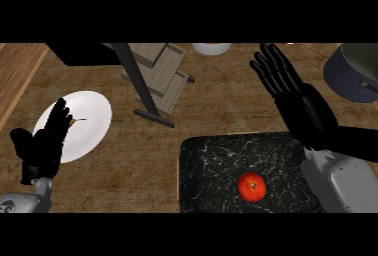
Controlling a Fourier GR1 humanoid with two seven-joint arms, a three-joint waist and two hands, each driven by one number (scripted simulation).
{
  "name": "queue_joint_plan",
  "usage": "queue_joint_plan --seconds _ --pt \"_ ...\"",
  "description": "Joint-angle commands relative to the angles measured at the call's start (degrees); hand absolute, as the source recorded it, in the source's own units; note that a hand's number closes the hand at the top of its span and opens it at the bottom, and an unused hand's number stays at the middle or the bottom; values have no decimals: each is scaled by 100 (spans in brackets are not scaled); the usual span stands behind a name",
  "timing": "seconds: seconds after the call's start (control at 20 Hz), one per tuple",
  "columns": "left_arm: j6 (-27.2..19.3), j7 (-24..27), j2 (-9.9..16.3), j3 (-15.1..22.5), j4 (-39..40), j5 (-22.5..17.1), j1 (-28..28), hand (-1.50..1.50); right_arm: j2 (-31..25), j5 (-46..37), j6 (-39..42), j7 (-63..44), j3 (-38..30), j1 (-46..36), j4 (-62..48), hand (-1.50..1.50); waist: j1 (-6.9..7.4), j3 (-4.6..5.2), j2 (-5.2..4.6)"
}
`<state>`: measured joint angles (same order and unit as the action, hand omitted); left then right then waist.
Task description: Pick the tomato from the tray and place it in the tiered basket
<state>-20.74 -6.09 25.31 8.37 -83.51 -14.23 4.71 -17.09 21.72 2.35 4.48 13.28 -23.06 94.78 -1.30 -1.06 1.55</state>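
A red tomato [252, 187] lies on the black speckled tray [214, 165] at the lower middle of the head view. My right hand [284, 80] is raised above and beyond the tray's far right corner, fingers straight and open, holding nothing. The tiered basket [159, 70], with tan slatted shelves and a dark frame, stands at the top middle, left of that hand. My left hand [44, 137] rests open at the left edge, fingers up, in front of a white plate.
A white plate [88, 120] lies on the wooden counter at the left. A dark grey pot [354, 75] stands at the upper right edge. A white bowl [212, 48] peeks in at the top.
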Motion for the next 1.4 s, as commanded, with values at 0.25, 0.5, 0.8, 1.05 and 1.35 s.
queue_joint_plan --seconds 0.25,0.5,0.8,1.05,1.35 --pt "1078 839 -331 697 -190 -36 255 0 850 -1470 -2242 -824 532 789 -1110 -150 19 141 -204" --pt "1211 1016 -816 1019 47 -52 145 0 1667 -2024 -3780 -55 1056 1221 -1577 -150 140 107 -176" --pt "1443 1055 -822 921 273 -9 261 0 1021 -3871 -4277 -1643 1914 962 -736 -150 62 119 -118" --pt "1455 1277 -692 793 414 -28 52 0 -403 -4757 -3106 -3447 2083 714 -549 -150 -56 182 -27" --pt "1451 1141 -716 862 443 23 139 0 -1246 -5162 -1053 -5173 2805 301 -337 -150 -27 200 -11"
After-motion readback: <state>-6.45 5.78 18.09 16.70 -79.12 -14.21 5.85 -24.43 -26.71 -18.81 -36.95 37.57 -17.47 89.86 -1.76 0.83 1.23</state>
